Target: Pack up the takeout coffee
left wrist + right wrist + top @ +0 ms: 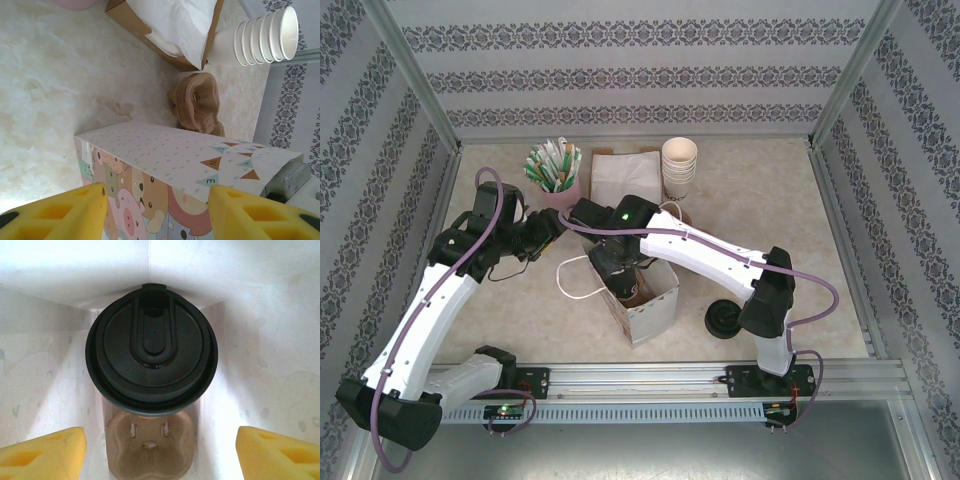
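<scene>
Patterned wallpaper is hemming in the pale marbled table you are working over, and a white paper bag with cartoon print is standing open near its middle. Your right arm is reaching down into that bag from above. In the right wrist view, the right gripper is hanging with its yellow fingers spread wide, one at each lower corner, and they are gripping nothing and touching nothing. The takeout coffee is sitting upright inside the bag, its black lid facing the camera, resting on a brown pulp cup carrier on the bag's floor. Your left gripper is waiting just left of the bag, jaws partly spread and empty, the printed side showing between the tips. A stack of cream cups and a napkin box are standing at the far side.
</scene>
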